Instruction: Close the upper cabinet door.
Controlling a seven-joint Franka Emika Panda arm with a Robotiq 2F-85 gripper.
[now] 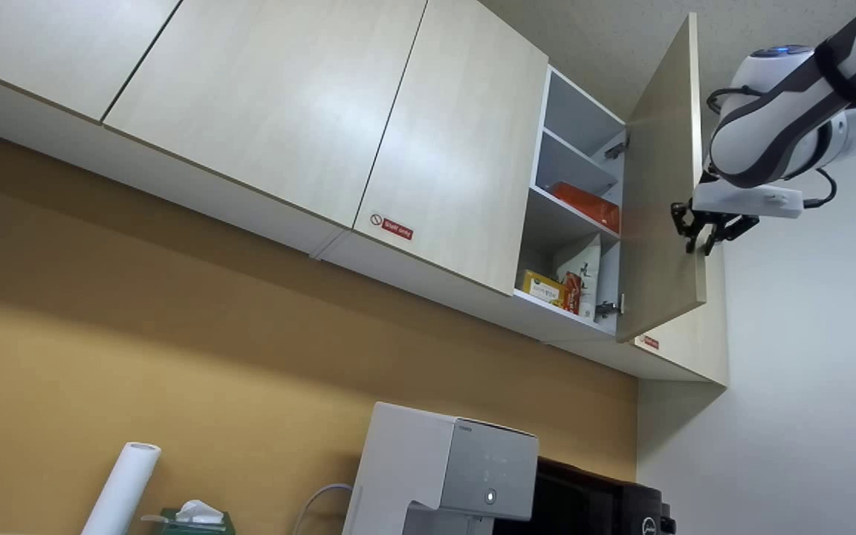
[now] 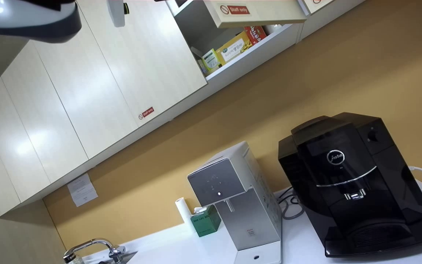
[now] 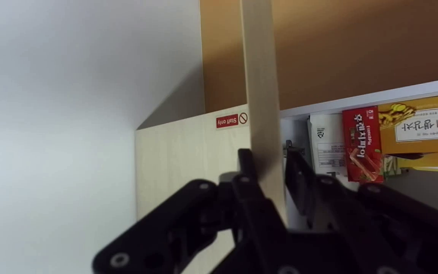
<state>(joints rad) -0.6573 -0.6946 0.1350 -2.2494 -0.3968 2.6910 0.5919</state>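
The upper cabinet door (image 1: 658,186) is a tall light-beige panel standing wide open, its plain inner face showing. In an exterior view its outer face (image 2: 273,11) carries a red "Staff only" label. In the wrist view its free edge (image 3: 261,76) runs top to bottom between my fingers. My gripper (image 1: 700,241) is at that free edge, one finger on each side. The wrist view shows both fingers (image 3: 270,160) drawn in close on the edge, with only a sliver visible at the right finger. The fingers are out of view where the arm (image 2: 24,22) fills a corner.
The cabinet's shelves hold an orange-red item (image 1: 588,204), a yellow box (image 1: 543,288) and a red box (image 3: 361,142). A closed beige door (image 3: 188,160) and a side wall (image 1: 807,319) lie beyond the open door. A water dispenser (image 2: 249,223) and a black coffee machine (image 2: 343,190) stand below.
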